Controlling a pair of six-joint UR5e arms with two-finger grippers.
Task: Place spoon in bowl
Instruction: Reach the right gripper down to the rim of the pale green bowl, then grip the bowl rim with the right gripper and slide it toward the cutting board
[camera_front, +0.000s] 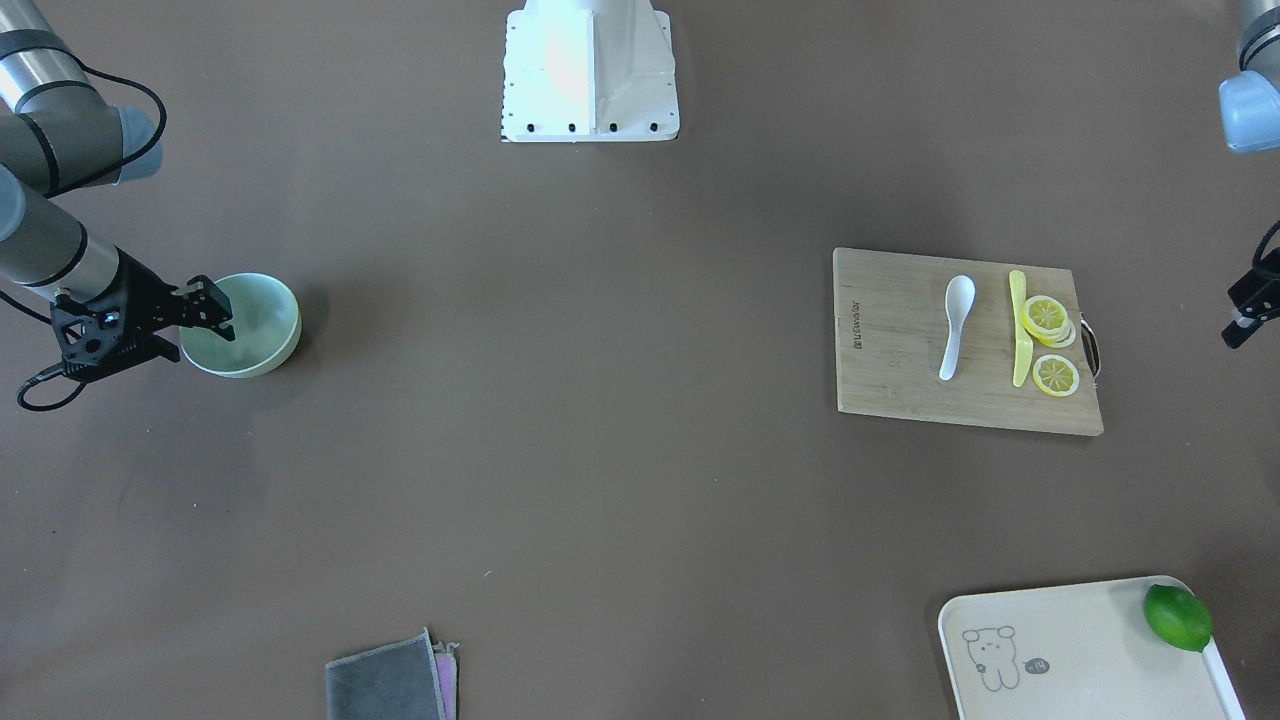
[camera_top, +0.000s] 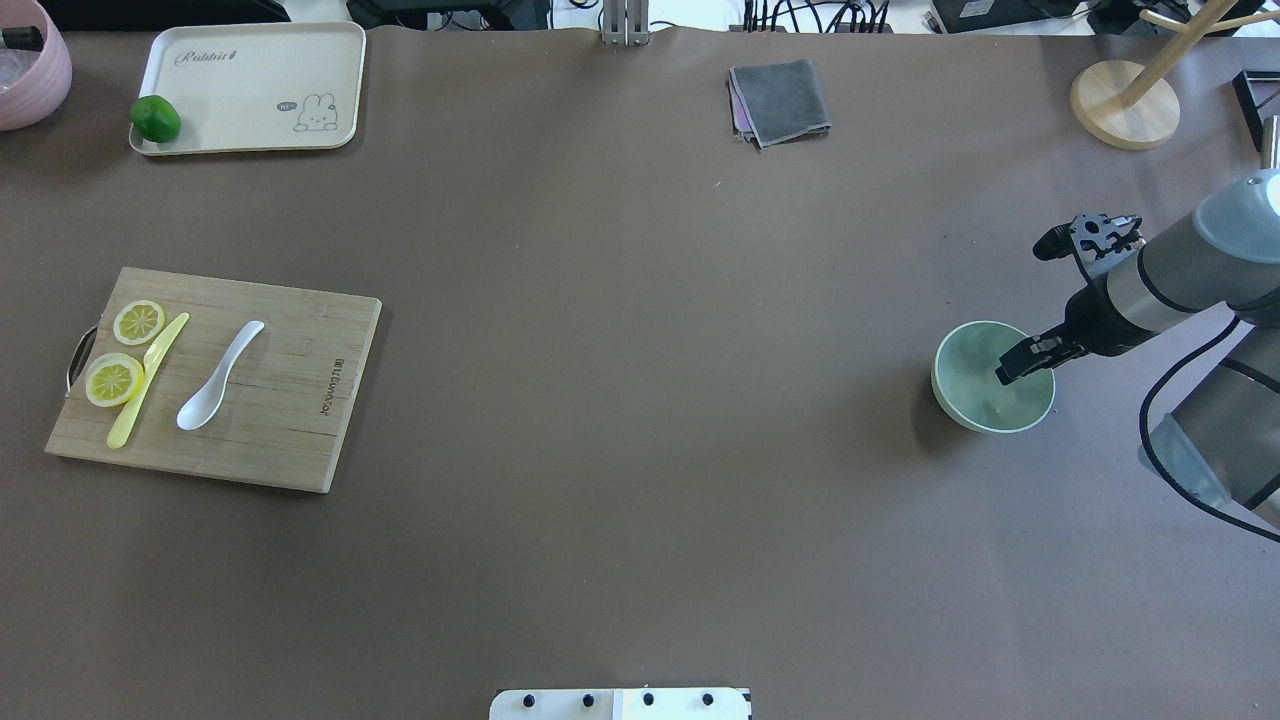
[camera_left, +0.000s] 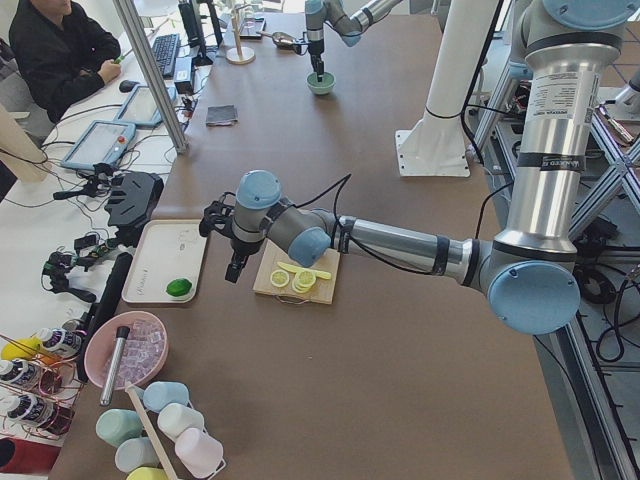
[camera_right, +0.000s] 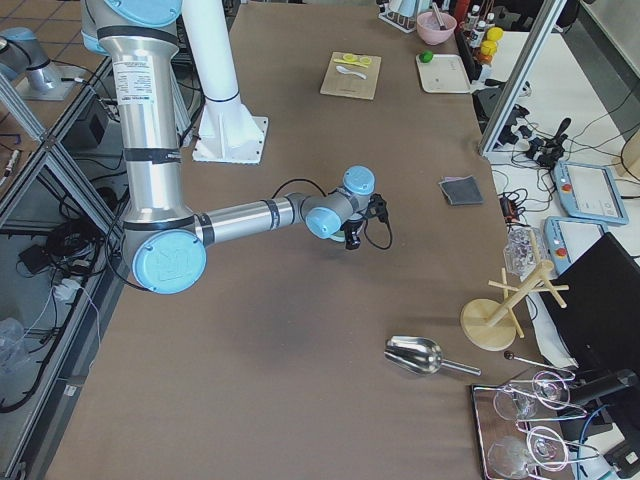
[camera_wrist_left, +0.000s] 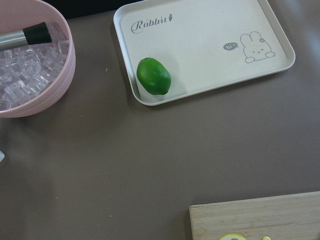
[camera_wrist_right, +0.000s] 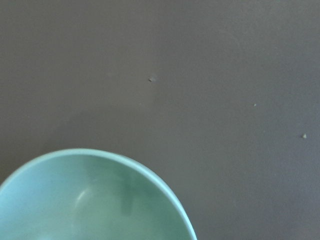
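Note:
The white spoon (camera_front: 955, 325) lies on the wooden cutting board (camera_front: 890, 340), also seen from overhead (camera_top: 218, 378). The mint-green bowl (camera_front: 265, 330) stands on the table far from it on my right side (camera_top: 975, 400). My right gripper (camera_front: 222, 318) points down into the bowl (camera_top: 1008, 370). Only one dark finger shows, so I cannot tell if it is open or shut. My left gripper (camera_front: 1245, 322) hovers beyond the board's outer end (camera_left: 233, 268), and I cannot tell its state. The right wrist view shows only the bowl's rim (camera_wrist_right: 75, 200).
A yellow knife (camera_front: 1018, 330) and lemon slices (camera_front: 1046, 316) lie beside the spoon. A cream tray (camera_top: 250, 80) holds a lime (camera_top: 155, 118). A grey cloth (camera_top: 780, 100), a pink ice bowl (camera_wrist_left: 30, 70) and a wooden stand (camera_top: 1125, 105) are at the far edge.

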